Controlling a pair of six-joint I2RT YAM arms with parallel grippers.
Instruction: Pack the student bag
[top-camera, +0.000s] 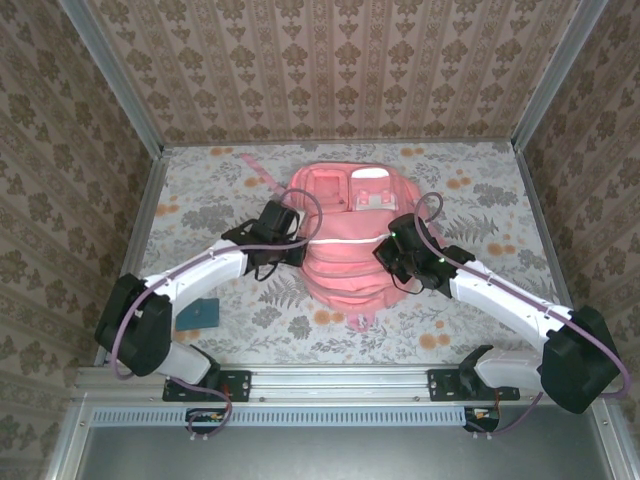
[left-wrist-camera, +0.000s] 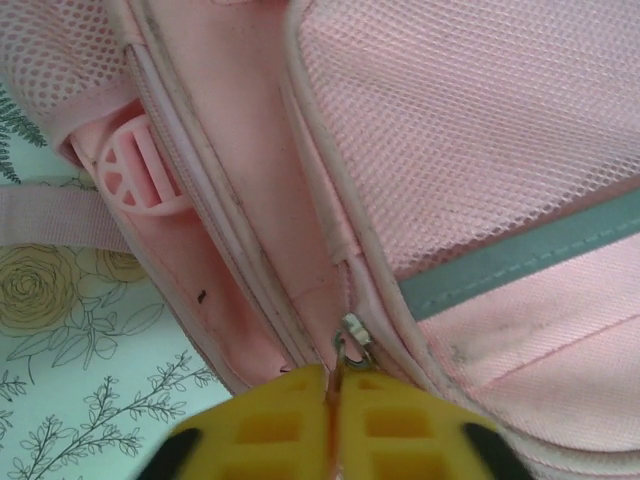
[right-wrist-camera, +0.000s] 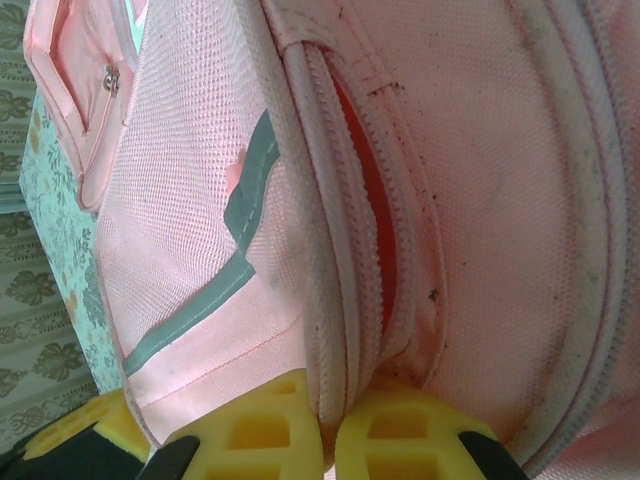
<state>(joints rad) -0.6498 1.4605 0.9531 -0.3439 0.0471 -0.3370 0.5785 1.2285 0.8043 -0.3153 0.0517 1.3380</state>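
Nearest the arm bases, a small blue card (top-camera: 200, 312) is lying flat on the table (top-camera: 480, 190) beside the left arm, well apart from the bag (top-camera: 350, 260). Just beyond, the bag is lying flat in the middle of the table. Its long axis is running from the near edge towards the far wall, and the two arms are flanking it, about equally close.

The left gripper (left-wrist-camera: 333, 425) is sitting at the bag's left edge with its fingers set narrow, and seems to be pinching the metal zip pull (left-wrist-camera: 350, 345) between them. The right gripper (right-wrist-camera: 325, 430) is clamping tight on the bag's zip seam at the right side, where the zip opening (right-wrist-camera: 375, 190) is gaping a little and showing red lining.

The zip track is running away from the left gripper along the bag's edge, so any pull would probably be following that line while the right gripper is bracing the fabric.

Farther off, a pink strap (top-camera: 255, 165) is trailing towards the back-left, and bare table is showing on both sides before the walls.
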